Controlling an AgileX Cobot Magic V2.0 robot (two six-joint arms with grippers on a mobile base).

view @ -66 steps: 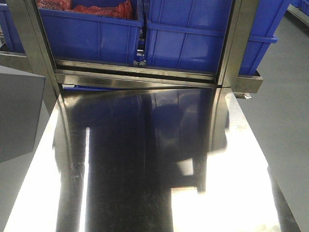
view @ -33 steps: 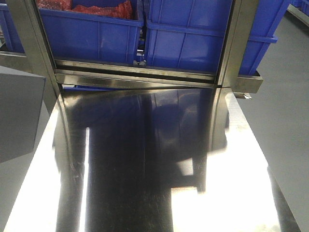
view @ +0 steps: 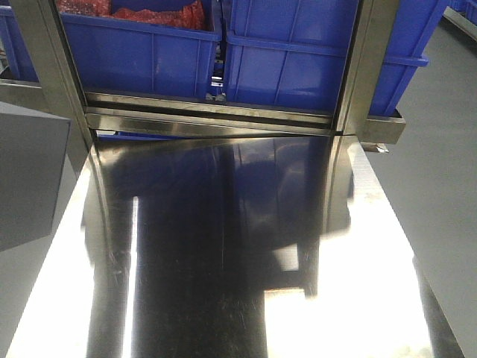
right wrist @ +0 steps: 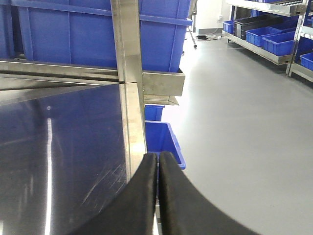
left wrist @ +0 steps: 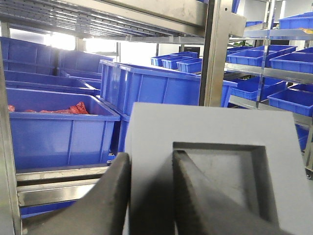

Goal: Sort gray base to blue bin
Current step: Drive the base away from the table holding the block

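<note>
In the left wrist view the gray base (left wrist: 210, 122) fills the lower right, matte gray, its square recess facing the camera. My left gripper (left wrist: 150, 156) is shut on one wall of it: one finger (left wrist: 110, 196) lies outside and the other sits inside the recess. Blue bins stand on the rack ahead, one with red contents (left wrist: 58, 137) and one beside it (left wrist: 161, 90); I cannot tell which is the task's blue bin. My right gripper (right wrist: 158, 155) is shut with nothing in it, over the table's right edge. Neither gripper shows in the front view.
A shiny steel table (view: 223, 253) runs up to the steel rack (view: 209, 112) holding the bins (view: 291, 60). A rack post (left wrist: 215, 54) stands right of centre. A gray boxy shape (view: 30, 171) sits at the left edge. A small blue bin (right wrist: 164, 139) stands on the floor.
</note>
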